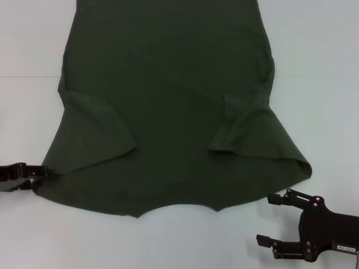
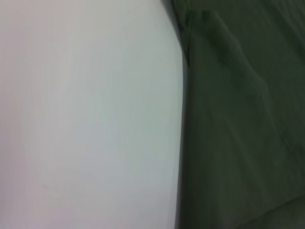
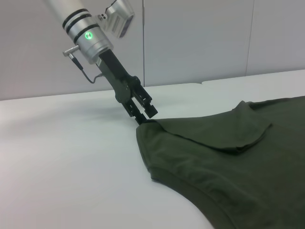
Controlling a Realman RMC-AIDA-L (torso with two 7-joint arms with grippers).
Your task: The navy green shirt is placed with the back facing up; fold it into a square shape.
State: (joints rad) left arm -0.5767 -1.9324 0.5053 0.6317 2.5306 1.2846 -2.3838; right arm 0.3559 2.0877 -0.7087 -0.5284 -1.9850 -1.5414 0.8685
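Both sleeves of the shirt (image 1: 168, 106) are already turned inward on the table (image 1: 325, 67). My left gripper (image 1: 45, 172) is open at the shirt's shoulder corner near the left edge, probably to lift it. My right gripper (image 1: 272, 219) waits open beside the other shoulder.

No readable text; the right gripper (image 1: 273, 219) label looks illegible.
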